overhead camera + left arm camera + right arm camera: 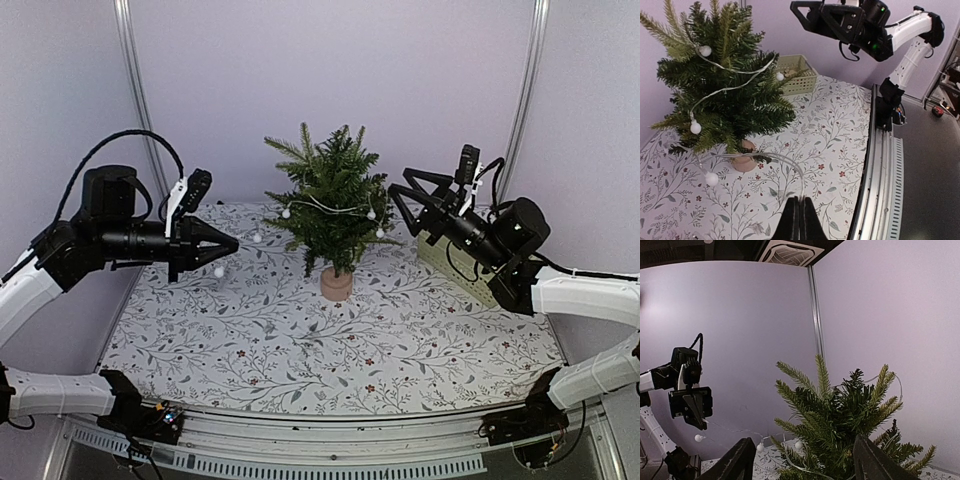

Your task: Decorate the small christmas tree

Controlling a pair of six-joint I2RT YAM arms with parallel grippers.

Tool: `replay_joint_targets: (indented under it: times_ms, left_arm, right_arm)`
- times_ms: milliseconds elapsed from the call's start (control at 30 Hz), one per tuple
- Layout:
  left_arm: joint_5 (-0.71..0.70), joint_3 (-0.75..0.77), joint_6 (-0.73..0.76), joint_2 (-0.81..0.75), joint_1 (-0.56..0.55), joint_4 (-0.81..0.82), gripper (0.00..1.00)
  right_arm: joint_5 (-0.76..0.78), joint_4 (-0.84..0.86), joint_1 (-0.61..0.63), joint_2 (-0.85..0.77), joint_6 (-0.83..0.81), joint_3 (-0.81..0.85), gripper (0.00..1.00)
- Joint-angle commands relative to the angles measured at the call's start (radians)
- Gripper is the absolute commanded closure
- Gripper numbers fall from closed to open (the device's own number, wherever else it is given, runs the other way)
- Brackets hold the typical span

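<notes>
The small christmas tree [335, 205] stands upright on its round tan base just above the centre of the overhead frame, on a surface [330, 350] covered with a pale floral cloth. A string of white globe lights [705, 50] is draped across its dark green branches. Several bulbs sit among the needles. One hangs low at the left side of the tree in the left wrist view, and another hangs from the wire above the cloth.

The left end effector [228, 243] hovers at the middle left of the overhead frame, apart from the tree and pointing toward it. Its fingers [792, 220] are pressed together, pinching the thin white wire of the lights. From there the wire arcs up and away toward the tree's base.

The right end effector [398, 183] is at the upper right of the overhead frame, just beside the tree's crown. Its fingers [740, 462] are spread wide. In the right wrist view the upper branches [840, 415] fill the space between them, but I cannot tell whether either finger touches the needles.

A pale slatted basket [797, 75] sits on the surface behind the tree in the left wrist view. In the overhead frame it is partly hidden by the right arm.
</notes>
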Motion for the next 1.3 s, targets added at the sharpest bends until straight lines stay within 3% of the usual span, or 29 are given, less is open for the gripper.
replay_joint_targets:
  times_ms: [0, 200, 500, 667, 1033, 1267]
  left_arm:
    - [0.087, -0.023, -0.006, -0.020, -0.035, 0.030, 1.00]
    - [-0.060, -0.076, -0.037, -0.083, -0.028, 0.043, 1.00]
    - [0.006, -0.117, -0.071, -0.169, -0.009, 0.073, 1.00]
    - [-0.099, -0.135, -0.081, -0.172, 0.004, 0.048, 1.00]
    - [0.115, -0.192, -0.057, -0.161, 0.021, 0.028, 1.00]
    - [0.060, -0.187, -0.092, -0.191, 0.030, 0.008, 1.00]
  right_arm:
    - [-0.042, -0.024, -0.004, -0.018, 0.016, -0.008, 0.30]
    - [-0.050, -0.035, -0.004, -0.029, 0.021, -0.012, 0.30]
    - [-0.044, -0.035, -0.005, -0.047, 0.017, -0.018, 0.30]
    - [-0.049, -0.035, -0.004, -0.051, 0.025, -0.021, 0.30]
    - [-0.042, -0.035, -0.004, -0.060, 0.025, -0.027, 0.30]
    - [-0.040, -0.036, -0.004, -0.064, 0.025, -0.028, 0.31]
